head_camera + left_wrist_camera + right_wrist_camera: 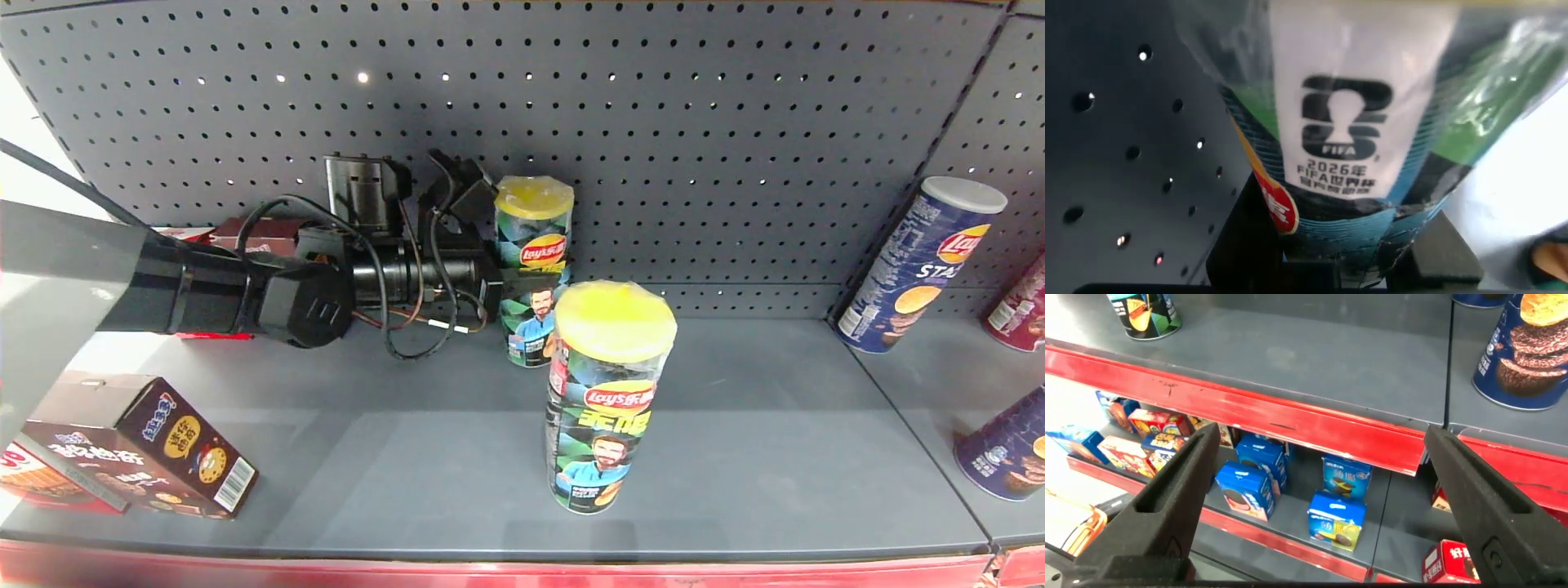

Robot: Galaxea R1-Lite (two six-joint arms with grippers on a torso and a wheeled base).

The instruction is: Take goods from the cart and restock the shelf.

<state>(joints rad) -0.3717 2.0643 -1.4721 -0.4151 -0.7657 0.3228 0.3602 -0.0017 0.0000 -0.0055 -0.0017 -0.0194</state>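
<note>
Two green chip cans with yellow lids stand on the grey shelf [775, 441]. The back can [535, 237] is close to the pegboard, and my left gripper [522, 287] is shut around its lower half from the left. In the left wrist view this can [1347, 139] is held between the dark fingers [1237, 245]. The front can [608, 400] stands free, nearer the shelf's front edge. My right gripper [1323, 506] hangs open below the shelf's red front edge [1290, 408], with nothing between its fingers [1167, 506].
A brown biscuit box [147, 449] lies at the front left. Red boxes [261, 233] sit behind the left arm. In the right bay a blue can [918, 265] leans, with a red can [1016, 310] and another blue can [1004, 453] nearby. Blue and red boxes [1249, 478] stand spaced out on the lower shelf.
</note>
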